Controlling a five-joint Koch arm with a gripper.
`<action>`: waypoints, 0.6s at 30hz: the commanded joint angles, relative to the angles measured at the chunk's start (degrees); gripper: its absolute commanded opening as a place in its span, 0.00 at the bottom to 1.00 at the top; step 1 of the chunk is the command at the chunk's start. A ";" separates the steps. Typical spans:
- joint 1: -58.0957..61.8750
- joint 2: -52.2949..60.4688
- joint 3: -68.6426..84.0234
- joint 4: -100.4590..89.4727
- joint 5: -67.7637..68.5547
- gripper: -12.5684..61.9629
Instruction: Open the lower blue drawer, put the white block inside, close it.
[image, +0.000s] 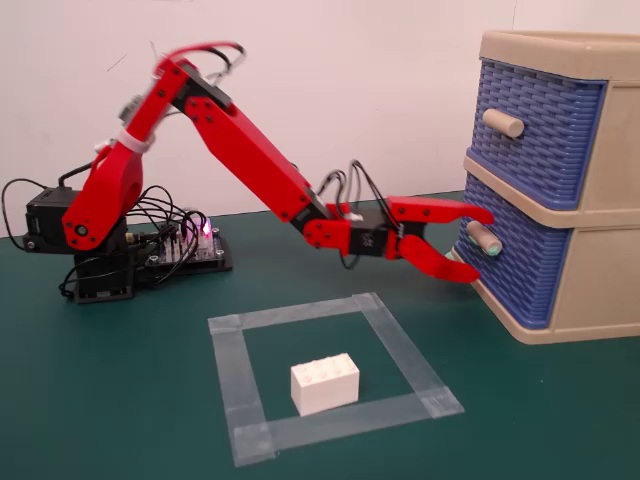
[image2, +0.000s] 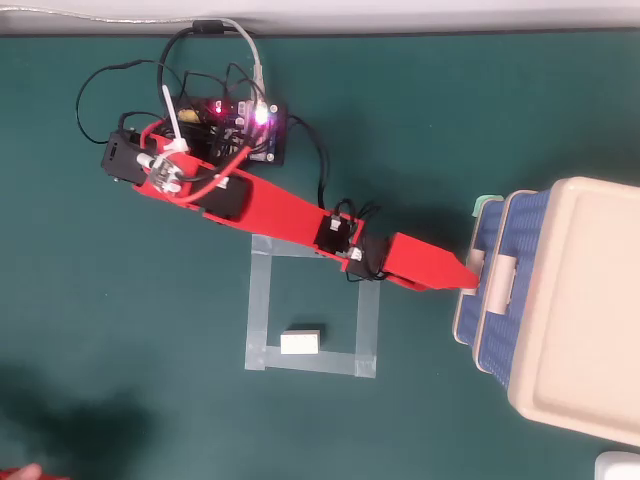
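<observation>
The lower blue drawer (image: 522, 262) of the beige cabinet (image: 600, 290) is shut; its beige knob with pale green ends (image: 484, 240) faces left in the fixed view. My red gripper (image: 480, 243) is open, upper finger above the knob and lower finger below it, the tips right at the knob. In the overhead view the gripper (image2: 468, 283) reaches the cabinet's front (image2: 478, 300). The white block (image: 325, 384) lies on the green mat inside a square of clear tape (image: 236, 385); it also shows in the overhead view (image2: 301, 343), apart from the gripper.
The upper blue drawer (image: 540, 135) with an all-beige knob (image: 503, 122) is shut. The arm's base (image: 95, 250) and a lit circuit board (image2: 245, 125) with loose cables stand at the back left. A white thing (image2: 618, 466) sits at the overhead view's lower right corner.
</observation>
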 joint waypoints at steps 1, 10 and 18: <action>-2.20 -0.09 -4.66 -0.88 3.25 0.49; -5.36 -0.88 -12.04 12.13 3.60 0.23; -5.36 2.81 -10.90 18.02 3.78 0.06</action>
